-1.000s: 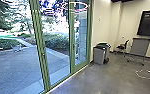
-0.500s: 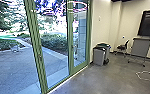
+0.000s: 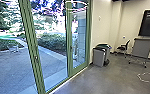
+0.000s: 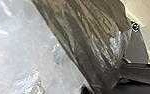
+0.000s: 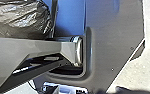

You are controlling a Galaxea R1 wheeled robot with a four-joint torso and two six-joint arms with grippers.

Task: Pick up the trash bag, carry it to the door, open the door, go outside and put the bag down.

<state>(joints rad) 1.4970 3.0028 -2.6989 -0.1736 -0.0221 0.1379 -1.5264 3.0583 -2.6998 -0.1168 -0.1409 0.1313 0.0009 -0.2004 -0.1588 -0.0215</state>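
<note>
left tool [image 4: 103, 86] pinches trash bag [image 4: 91, 37]; right tool — can't tell; grey floor [image 3: 108, 77], glass door [image 3: 77, 53]

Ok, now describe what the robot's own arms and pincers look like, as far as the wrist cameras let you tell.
The right wrist view shows a grey jointed bar of the robot's, with flat, angular faces, and a shiny silvery ring at its end. In the left wrist view, a dark, straight-edged part runs in. Finer details I cannot make out.
</note>
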